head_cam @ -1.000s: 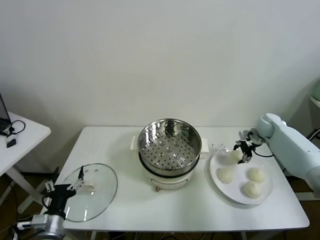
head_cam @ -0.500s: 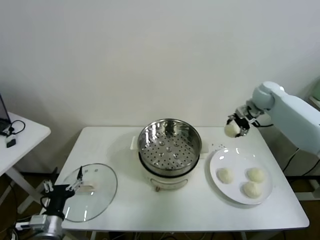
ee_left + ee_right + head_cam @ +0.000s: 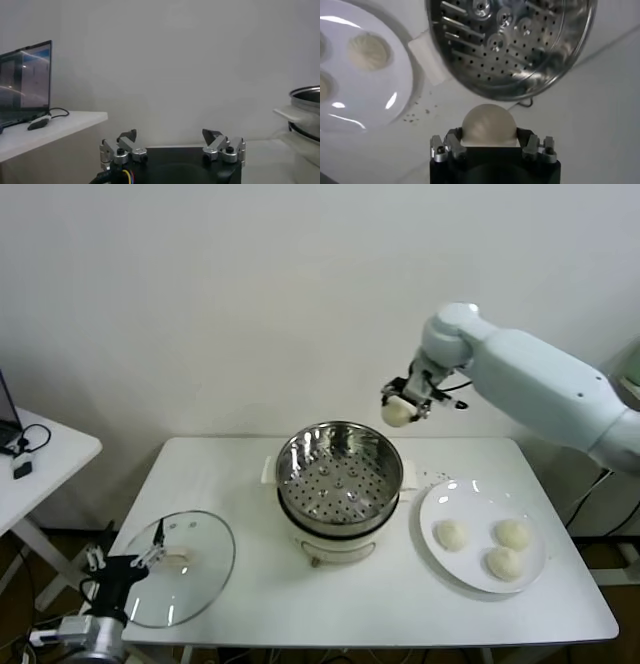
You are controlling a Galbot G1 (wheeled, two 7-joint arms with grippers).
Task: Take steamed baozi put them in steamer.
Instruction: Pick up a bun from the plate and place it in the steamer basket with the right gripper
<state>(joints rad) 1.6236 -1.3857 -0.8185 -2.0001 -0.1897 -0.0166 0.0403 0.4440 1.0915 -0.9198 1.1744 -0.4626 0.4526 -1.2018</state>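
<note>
Gripping one baozi (image 3: 396, 412), right claw (image 3: 405, 406) hangs above steamer (image 3: 339, 475) rim; steamer basket empty. Three baozi (image 3: 451, 534) on plate (image 3: 437, 501) beside steamer. Left claw (image 3: 128, 565) spread, idle over glass lid (image 3: 200, 569).

Cream-white baozi (image 3: 397, 412) in black-and-silver right gripper (image 3: 404, 398); three more cream-white baozi (image 3: 452, 534) on glossy white plate (image 3: 437, 501). Shiny silver steamer (image 3: 338, 475), base dotted with round holes, above white cooker base (image 3: 335, 546). Clear glass lid (image 3: 182, 568). White table (image 3: 250, 484).
</note>
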